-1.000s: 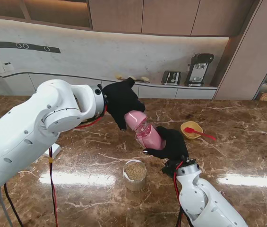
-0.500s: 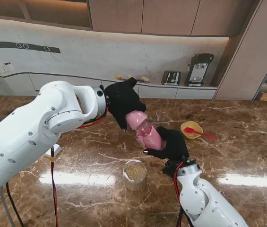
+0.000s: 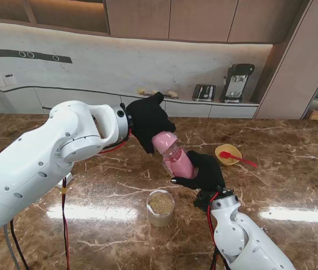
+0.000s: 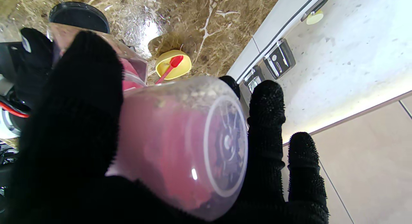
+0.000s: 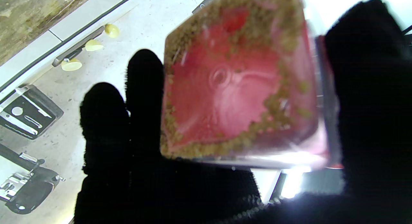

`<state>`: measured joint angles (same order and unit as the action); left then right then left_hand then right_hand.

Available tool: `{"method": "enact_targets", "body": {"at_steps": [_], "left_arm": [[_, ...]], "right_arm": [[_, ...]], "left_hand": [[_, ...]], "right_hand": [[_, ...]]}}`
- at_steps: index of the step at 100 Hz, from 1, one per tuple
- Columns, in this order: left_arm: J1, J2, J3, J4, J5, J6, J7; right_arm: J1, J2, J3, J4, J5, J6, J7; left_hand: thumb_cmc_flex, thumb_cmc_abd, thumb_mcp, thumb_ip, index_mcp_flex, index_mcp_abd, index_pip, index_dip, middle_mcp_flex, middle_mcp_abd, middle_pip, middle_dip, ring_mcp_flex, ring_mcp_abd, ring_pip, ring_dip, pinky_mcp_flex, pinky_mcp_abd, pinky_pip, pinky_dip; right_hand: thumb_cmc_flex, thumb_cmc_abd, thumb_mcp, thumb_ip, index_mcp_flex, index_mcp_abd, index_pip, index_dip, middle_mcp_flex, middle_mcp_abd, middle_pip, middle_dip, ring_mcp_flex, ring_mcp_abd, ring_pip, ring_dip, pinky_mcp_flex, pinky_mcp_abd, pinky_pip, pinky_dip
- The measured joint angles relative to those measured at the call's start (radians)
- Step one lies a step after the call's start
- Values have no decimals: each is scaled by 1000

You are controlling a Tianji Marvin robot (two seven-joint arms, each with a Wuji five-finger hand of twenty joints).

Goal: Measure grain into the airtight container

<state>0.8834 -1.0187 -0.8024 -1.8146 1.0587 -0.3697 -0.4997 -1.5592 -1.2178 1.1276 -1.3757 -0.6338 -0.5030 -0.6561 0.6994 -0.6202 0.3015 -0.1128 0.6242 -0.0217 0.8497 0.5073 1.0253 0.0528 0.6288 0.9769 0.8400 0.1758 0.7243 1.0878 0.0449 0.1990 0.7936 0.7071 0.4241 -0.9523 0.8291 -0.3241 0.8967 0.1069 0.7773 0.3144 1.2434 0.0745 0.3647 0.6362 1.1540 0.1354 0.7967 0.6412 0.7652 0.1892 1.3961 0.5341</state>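
My left hand (image 3: 146, 121) is shut on a translucent pink measuring cup (image 3: 164, 140), tipped mouth-down against the opening of the airtight container (image 3: 178, 163). My right hand (image 3: 205, 171) is shut on that pink square container and holds it tilted above the table. In the left wrist view the measuring cup (image 4: 180, 143) fills the left hand (image 4: 80, 146), with its base toward the camera. In the right wrist view the container (image 5: 238, 88) has green-brown grain along its bottom edges, held in the right hand (image 5: 363, 105). A clear jar of grain (image 3: 161, 207) stands on the table nearer to me.
A yellow bowl (image 3: 228, 153) with a red spoon (image 3: 238, 159) sits on the marble table (image 3: 294, 185) to the right; the left wrist view shows the bowl (image 4: 169, 64) too. A dark round object (image 4: 79, 14) lies near the container. A counter with appliances (image 3: 236, 81) runs behind.
My left arm has shifted slightly to the right, bringing the measuring cup closer over the container's mouth. The right hand and container have stayed nearly still.
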Motion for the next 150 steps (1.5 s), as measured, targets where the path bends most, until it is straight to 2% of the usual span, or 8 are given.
{"method": "enact_targets", "body": {"at_steps": [32, 94, 110, 150], "left_arm": [[1, -1, 9, -7, 94, -33, 34], [-3, -4, 20, -7, 100, -35, 57], [-10, -4, 27, -7, 138, -63, 64], [-30, -4, 52, -9, 162, -77, 73]], "right_arm": [[0, -1, -1, 0, 3, 0, -2], [-2, -3, 1, 0, 8, -3, -4], [-2, -3, 1, 0, 8, -4, -4], [-4, -3, 3, 0, 8, -4, -5]], "left_hand": [[-6, -9, 19, -1, 11, 0, 4, -25, 10, 0, 16, 0, 25, 0, 26, 6, 10, -12, 22, 0], [-32, -23, 51, -2, 32, 7, 10, -38, 35, 0, 34, 0, 25, 0, 36, 6, 11, -13, 36, -7], [-32, -23, 51, -2, 32, 7, 10, -48, 36, 0, 36, 0, 26, 0, 36, 6, 11, -13, 37, -10], [-32, -31, 52, -2, 37, 11, 10, -53, 45, 0, 41, 0, 26, 0, 37, 8, 11, -13, 37, -10]], "right_hand": [[0, 0, 0, 0, 0, 4, 0, 0, 3, 2, 5, 0, 0, 6, 0, 0, 0, 3, 0, 0], [0, 0, 0, 0, 0, 4, 1, 0, 3, 2, 5, 0, 0, 14, 0, 0, 0, 10, 0, 0], [0, 0, 0, 0, 0, 4, 1, 0, 3, 3, 10, 0, 0, 15, 0, 0, 0, 11, 0, 0], [0, 0, -1, 0, 0, 4, 4, 0, 3, 2, 12, 0, 0, 18, -1, 0, 0, 12, 0, 0]]}}
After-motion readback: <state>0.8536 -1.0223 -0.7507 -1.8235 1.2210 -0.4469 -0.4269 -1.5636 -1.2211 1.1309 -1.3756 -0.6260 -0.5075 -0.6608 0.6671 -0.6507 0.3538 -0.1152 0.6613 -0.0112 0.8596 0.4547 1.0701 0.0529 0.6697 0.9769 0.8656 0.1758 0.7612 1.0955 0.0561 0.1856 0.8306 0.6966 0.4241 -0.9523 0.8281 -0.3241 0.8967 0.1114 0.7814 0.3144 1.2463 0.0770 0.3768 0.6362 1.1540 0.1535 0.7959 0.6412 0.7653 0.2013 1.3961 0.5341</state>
